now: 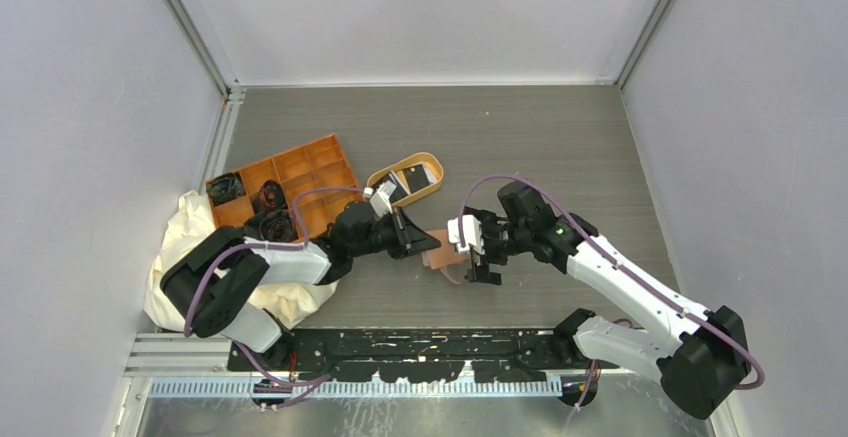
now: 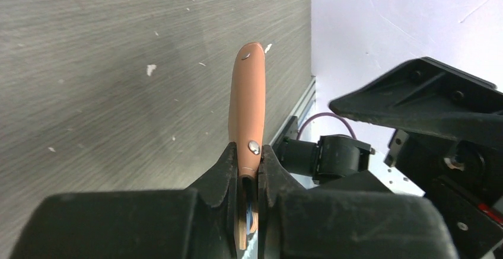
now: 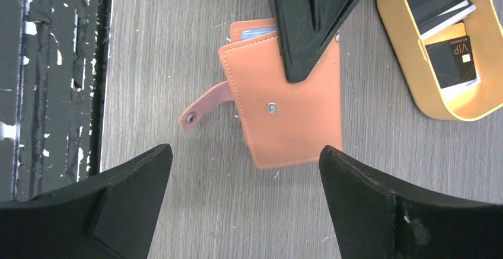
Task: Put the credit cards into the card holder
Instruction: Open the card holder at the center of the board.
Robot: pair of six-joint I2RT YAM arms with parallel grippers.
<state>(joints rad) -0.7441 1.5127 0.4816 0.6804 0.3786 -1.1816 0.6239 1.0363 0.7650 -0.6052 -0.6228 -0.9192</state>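
Note:
The card holder [image 3: 290, 117], a pinkish-brown wallet with its snap tab [image 3: 201, 108] sticking out, is held up above the table, with a bluish pocket showing at its top edge. My left gripper [image 2: 249, 158] is shut on one edge of the card holder [image 2: 248, 105]; its black fingers [image 3: 308, 22] show in the right wrist view. My right gripper [image 3: 246, 158] is open and empty, hovering just above the wallet. In the top view the left gripper [image 1: 420, 239], the card holder [image 1: 445, 255] and the right gripper [image 1: 478, 255] are close together. Black and white credit cards [image 3: 454, 57] lie in an oval tray.
The tan-rimmed oval tray [image 1: 432, 163] holding the cards [image 1: 410, 179] sits just behind the left gripper; it also shows in the right wrist view [image 3: 397, 51]. An orange compartment tray [image 1: 285, 185] and a cream cloth [image 1: 180, 247] are at the left. The black base rail [image 1: 400, 347] runs along the near edge.

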